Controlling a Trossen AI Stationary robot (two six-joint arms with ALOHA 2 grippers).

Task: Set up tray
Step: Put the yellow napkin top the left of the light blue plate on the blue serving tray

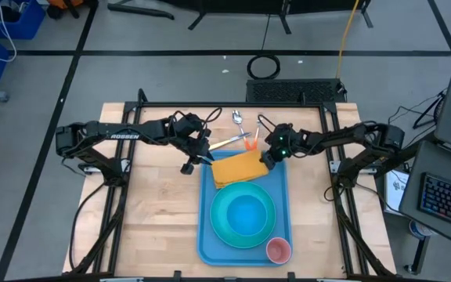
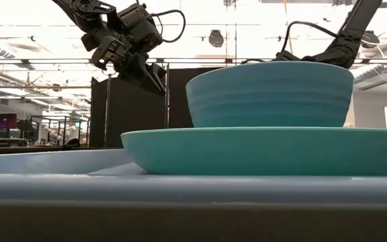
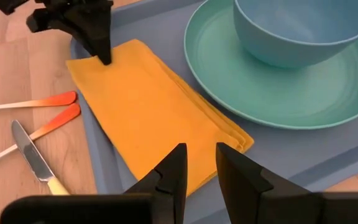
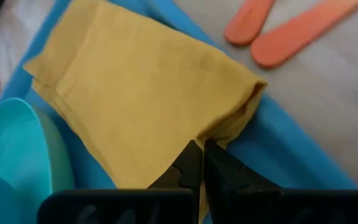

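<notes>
A folded yellow napkin (image 1: 239,167) lies flat on the far end of the light-blue tray (image 1: 207,227). Nearer on the tray, a turquoise bowl (image 1: 245,211) stands on a round turquoise plate (image 1: 219,223). My right gripper (image 4: 201,152) is shut with its tips on the napkin's right edge. My left gripper (image 3: 201,165) hangs open above the napkin's left end, touching nothing. It shows raised in the low view (image 2: 150,77). In that view the bowl hides my right gripper. My right gripper has its shut fingertips (image 3: 103,56) on the napkin's right edge near its far corner (image 4: 232,130). It slants down from the table's right. The edge bulges up a little beside the tips. I cannot tell whether a layer is caught between them. The napkin stays on the tray.
Two orange-handled pieces of cutlery (image 3: 55,102) and a knife (image 3: 33,162) lie on the wood just beyond the tray's far edge. A pink cup (image 1: 279,250) stands in the tray's near right corner. Bare wood lies left of the tray.
</notes>
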